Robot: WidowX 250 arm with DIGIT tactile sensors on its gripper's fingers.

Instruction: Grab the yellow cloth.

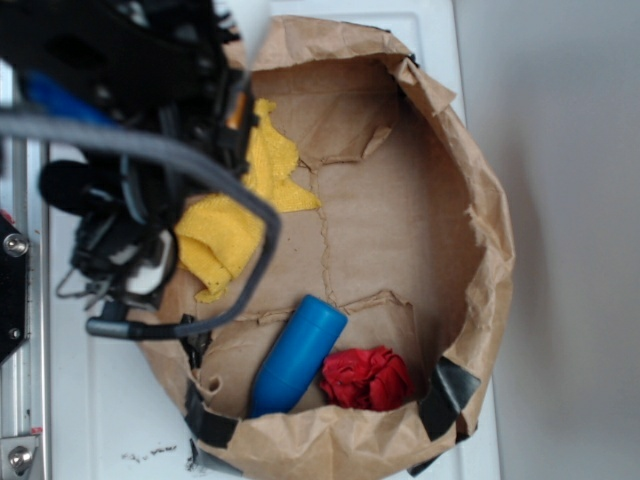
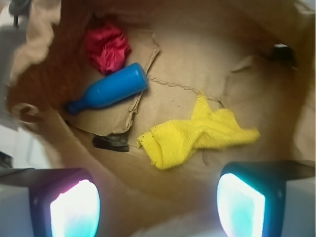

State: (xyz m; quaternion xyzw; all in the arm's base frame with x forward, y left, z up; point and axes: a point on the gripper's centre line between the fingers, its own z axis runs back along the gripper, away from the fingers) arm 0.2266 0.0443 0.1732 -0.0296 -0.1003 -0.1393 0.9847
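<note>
A: The gripper [image 2: 158,202] hangs above the yellow cloth [image 2: 195,133] with its two fingers [image 2: 74,207] spread wide and nothing between them.

B: And where does the cloth sit?

A: On the floor of the brown paper bag [image 1: 470,200]. In the wrist view it lies crumpled just ahead of the gap between the fingers, with a thin tail reaching away from the gripper. The blue bottle [image 2: 108,90] lies on its side well clear of the cloth, and the red cloth wad [image 2: 106,47] is beyond the bottle, against the bag's wall.

B: What could spoil the grab?

A: I'd guess two things. The cloth sits slightly to one side of the gap, so a straight drop may pinch only the edge, and it could slide out on lifting. Also, torn paper flaps lie beside the cloth; fingers pressing down could catch the bag's floor and drag it up too.
</note>
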